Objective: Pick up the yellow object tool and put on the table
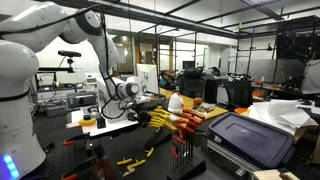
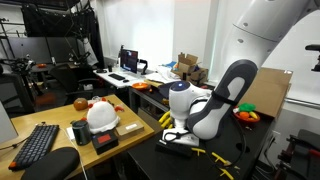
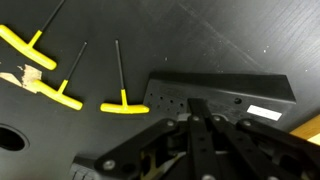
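Observation:
In the wrist view my gripper [image 3: 200, 120] is shut, its fingertips pressed together over a black holder block [image 3: 222, 94] with small holes. No tool shows between the pads. Three yellow T-handle tools [image 3: 124, 106] [image 3: 60, 92] [image 3: 25, 48] lie flat on the black table [image 3: 230, 40] to the left. In both exterior views the gripper [image 1: 142, 108] [image 2: 178, 138] points down at the table.
A white hard hat [image 2: 102, 116] on a desk and a keyboard [image 2: 38, 145] are near the arm. Orange-handled tools [image 1: 185, 122] stand in a rack beside a dark bin [image 1: 245, 138]. More yellow tools [image 2: 215, 155] lie on the table.

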